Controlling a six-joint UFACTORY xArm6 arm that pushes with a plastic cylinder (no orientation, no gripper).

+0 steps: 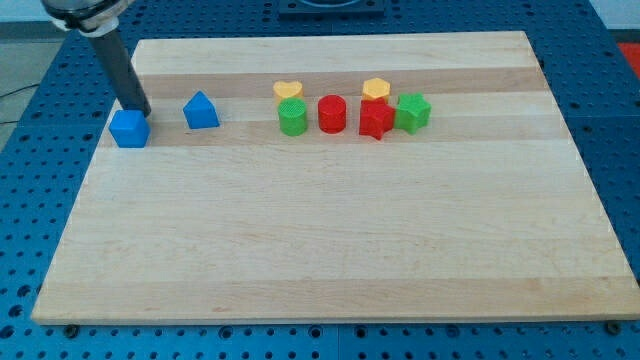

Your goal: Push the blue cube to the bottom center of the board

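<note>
Small blue plastic cube (130,129) near pale wooden table (330,250) top-left edge, my tip (144,111) touching its upper right, no fingers on the rod

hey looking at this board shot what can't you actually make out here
- Camera view: whether my tip touches the blue cube just below it; the rod's end meets the cube's top edge, so contact cannot be told.
- Camera view: the rod's upper part and the arm, cut off by the view's top edge.
- Camera view: the lower parts of both yellow blocks, hidden by the green cylinder and red block in front of them.
</note>
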